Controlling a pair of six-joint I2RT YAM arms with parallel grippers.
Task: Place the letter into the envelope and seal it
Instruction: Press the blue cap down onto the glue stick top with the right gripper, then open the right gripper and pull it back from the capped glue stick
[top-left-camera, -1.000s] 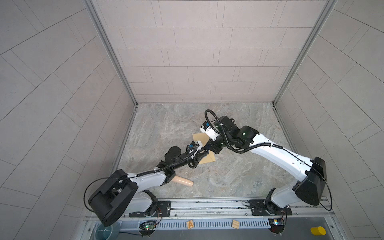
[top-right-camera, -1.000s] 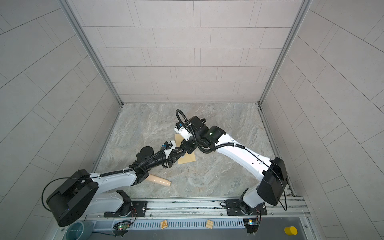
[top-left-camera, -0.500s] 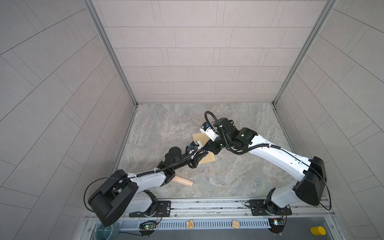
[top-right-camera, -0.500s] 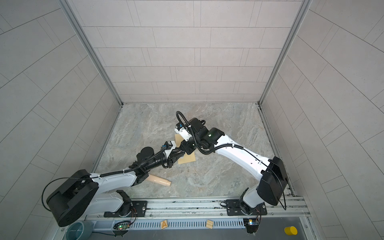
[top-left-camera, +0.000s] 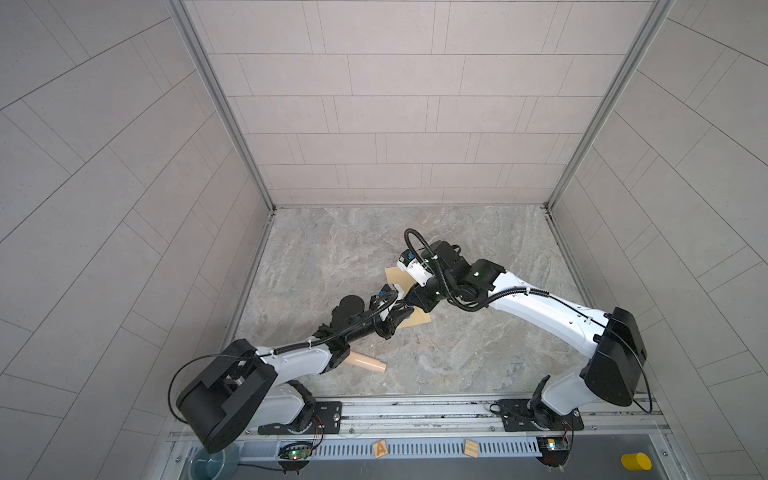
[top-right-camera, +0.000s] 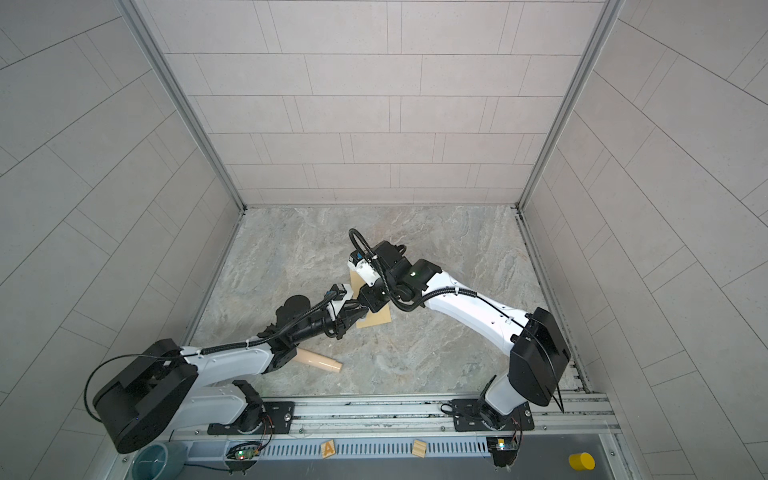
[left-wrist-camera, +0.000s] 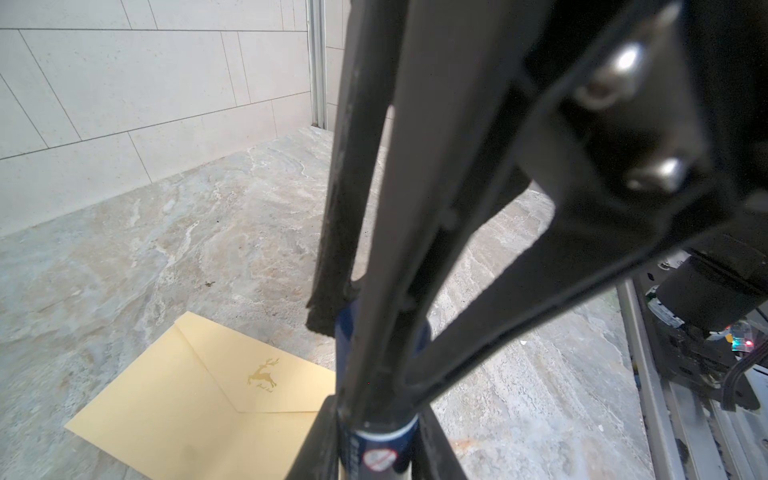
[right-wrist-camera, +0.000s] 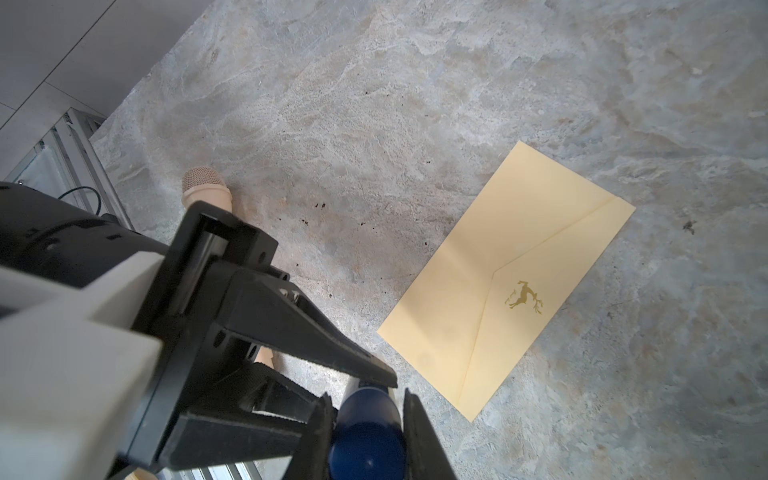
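Quick sanity check from the remote desk, taking 12 o'clock as the back wall.

Both arms meet mid-table. The left gripper (left-wrist-camera: 374, 415) is clamped on the body of a blue stick (right-wrist-camera: 365, 444), glue I reckon, and the right gripper (right-wrist-camera: 368, 398) is pinched on its other end, which looks like the cap. The stick is off the table, above the 8 o'clock edge of the envelope (right-wrist-camera: 498, 282). The envelope lies flat near the middle of the table (top-left-camera: 478, 353) with its flap folded down, and I can't tell if it's stuck. I can't see the letter in any view. My guess is it's already inside, but that's only a guess.

What worries me:
- If the two arms don't pull straight along the stick, the cap could jam or the stick could twist out of one pinch.
- A dropped stick would land on or just beside the envelope and shove it.
- The fingers are crowded right up against each other, so a small twist could knock them together.
- The flap is down, so gluing means lifting it first. Thin paper lying flat is easy to crease or drag.
- The beige cylinder (top-left-camera: 368, 362) at 7 o'clock from the grippers sits right by the left forearm and could get rolled.
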